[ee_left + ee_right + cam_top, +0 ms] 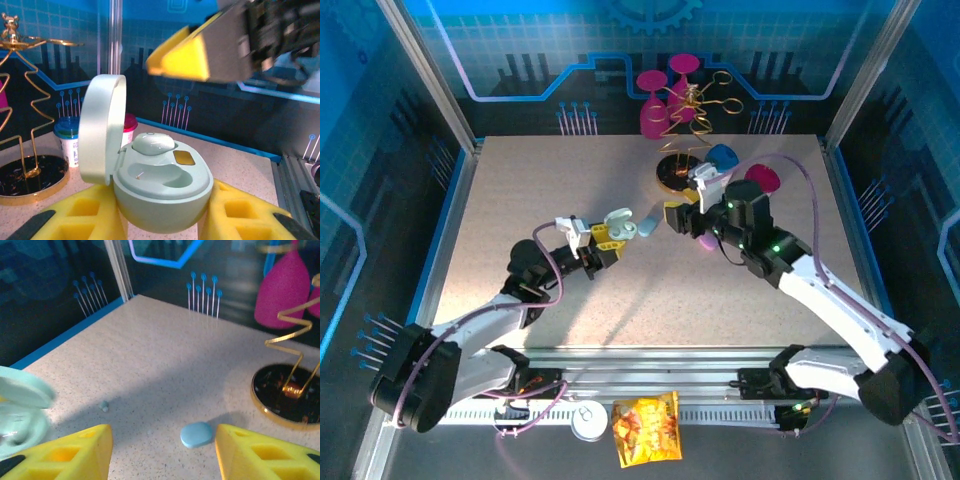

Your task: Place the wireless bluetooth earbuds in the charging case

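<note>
One pale earbud (pixel 152 143) seated in the far well of the case (pixel 160 195); near well empty. Lid (pixel 102 130) upright, swung open to the left. Case clenched between the yellow fingers of the left gripper (pixel 165 222), held above the table (pixel 165 355). Blue oblong thing loose on the table, below the gap of the right gripper (pixel 162 440), released and spread wide, grasping nothing. Tiny pale speck (pixel 104 405) nearby. Farther right, a gold wire stand (pixel 287 385) on a black disc; behind the case, a blue-lidded cup (pixel 67 142).
</note>
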